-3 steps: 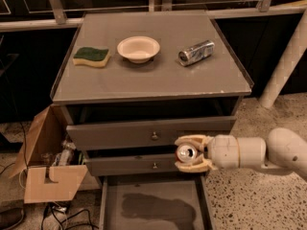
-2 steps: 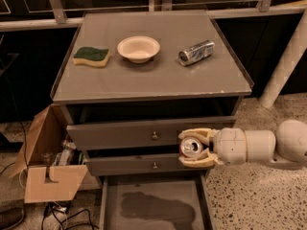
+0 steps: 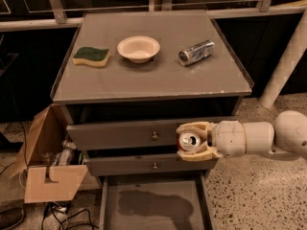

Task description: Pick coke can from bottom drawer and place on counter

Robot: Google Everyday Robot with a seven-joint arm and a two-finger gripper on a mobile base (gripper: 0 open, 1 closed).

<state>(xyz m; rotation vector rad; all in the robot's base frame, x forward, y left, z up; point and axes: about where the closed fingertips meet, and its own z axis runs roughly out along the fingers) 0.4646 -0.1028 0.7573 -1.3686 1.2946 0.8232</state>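
Observation:
My gripper (image 3: 192, 141) reaches in from the right on a cream arm and is shut on the coke can (image 3: 189, 141), a small red can whose silver top faces the camera. It holds the can in the air in front of the two upper drawers, above the open bottom drawer (image 3: 153, 205), whose grey floor shows nothing on it. The counter (image 3: 158, 73) lies higher up, behind the gripper.
On the counter lie a green and yellow sponge (image 3: 91, 56), a white bowl (image 3: 138, 48) and a silver can (image 3: 195, 52) on its side. An open cardboard box (image 3: 45, 159) with clutter stands on the floor at the left. A white post (image 3: 288, 56) rises at the right.
The gripper has risen a little with the coke can and shifted slightly right, away from the bottom drawer.

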